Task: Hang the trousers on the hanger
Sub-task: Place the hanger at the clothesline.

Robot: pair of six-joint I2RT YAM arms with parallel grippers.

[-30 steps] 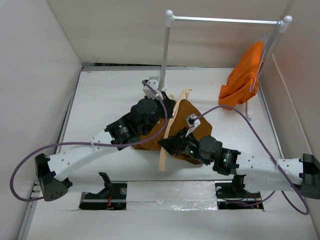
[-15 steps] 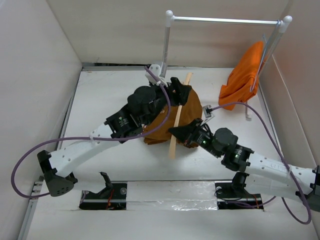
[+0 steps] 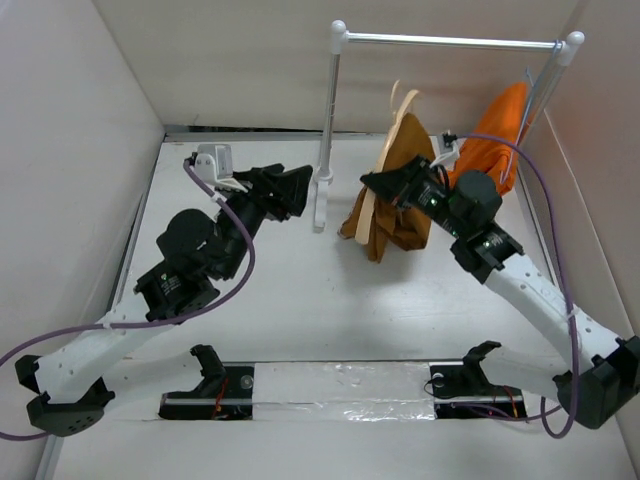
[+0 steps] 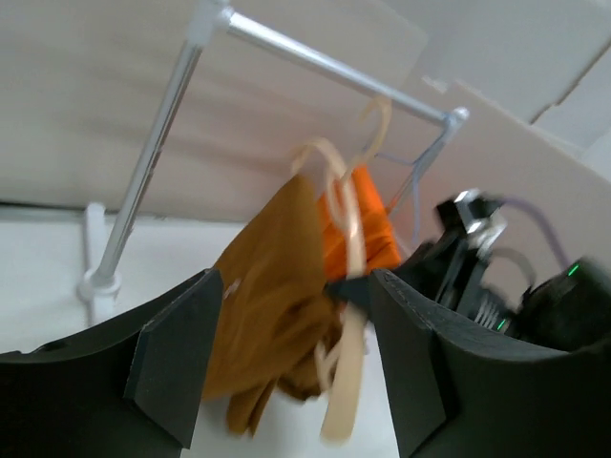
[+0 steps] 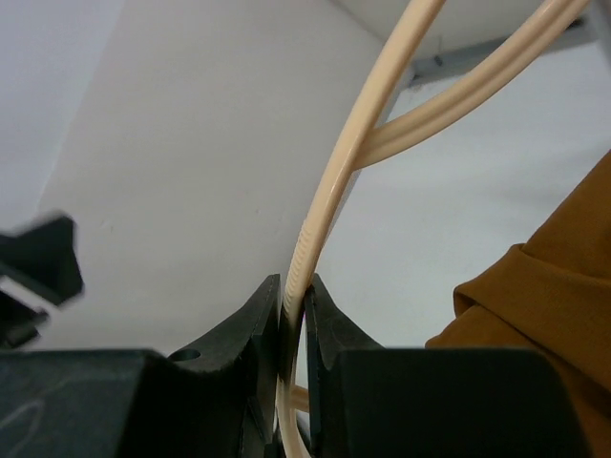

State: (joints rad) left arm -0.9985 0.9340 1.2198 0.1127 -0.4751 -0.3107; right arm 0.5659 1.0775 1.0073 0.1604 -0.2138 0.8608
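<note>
The rust-brown trousers (image 3: 400, 195) hang folded over the pale beige hanger (image 3: 368, 200), held up off the table below the rack's rail. My right gripper (image 3: 388, 186) is shut on the hanger's thin arm (image 5: 329, 191), and brown cloth (image 5: 558, 315) shows to its right. The hanger's top loop (image 3: 405, 100) rises close under the rail. My left gripper (image 3: 292, 188) stands open to the left of the rack's post, holding nothing. Between its fingers (image 4: 177, 367) the left wrist view shows the blurred trousers (image 4: 272, 286) and hanger (image 4: 346, 239) some way off.
A white clothes rack with a metal rail (image 3: 450, 42) stands at the back; its left post (image 3: 328, 120) is between the two grippers. A bright orange garment (image 3: 490, 145) hangs at the rail's right end. White walls enclose the table (image 3: 250, 290).
My left gripper has let go, opened and pulled back to the left. My right arm has lifted the hanger with the trousers off the table toward the rail at the back right.
</note>
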